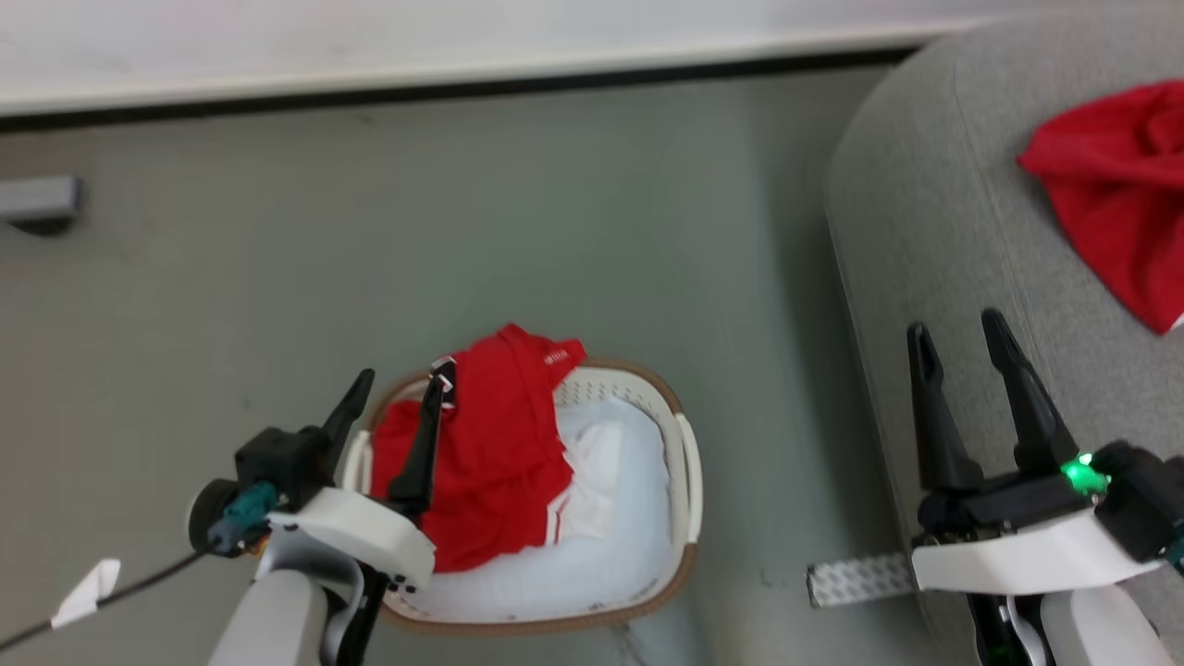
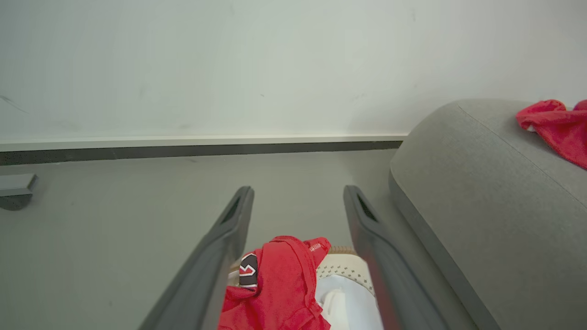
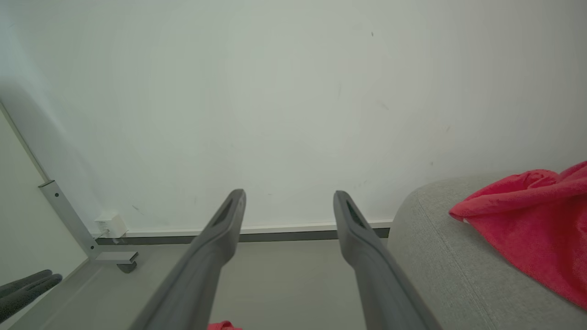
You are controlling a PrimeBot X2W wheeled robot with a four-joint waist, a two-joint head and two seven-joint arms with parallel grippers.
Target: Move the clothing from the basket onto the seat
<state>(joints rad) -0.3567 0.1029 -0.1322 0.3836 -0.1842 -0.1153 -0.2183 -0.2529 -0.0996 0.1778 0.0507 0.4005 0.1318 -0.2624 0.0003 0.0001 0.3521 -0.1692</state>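
A red piece of clothing [image 1: 495, 444] with white panels lies heaped in the white basket [image 1: 686, 481] on the floor, draped over its far rim; a black logo patch shows on it in the left wrist view [image 2: 275, 288]. My left gripper [image 1: 400, 390] hovers open over the basket's left part, empty, above the clothing [image 2: 297, 195]. Another red piece [image 1: 1124, 185] rests on the grey seat [image 1: 925, 213] at the right. My right gripper [image 1: 957, 338] is open and empty above the seat's left edge [image 3: 289, 199], with that red piece [image 3: 532, 220] to its right.
A pale liner cloth [image 1: 610, 518] lines the basket. A wall with a dark baseboard [image 1: 462, 88] runs along the far side. A grey metal foot [image 1: 37, 199] sits on the floor at far left. A patterned strip [image 1: 856, 578] lies by the seat's base.
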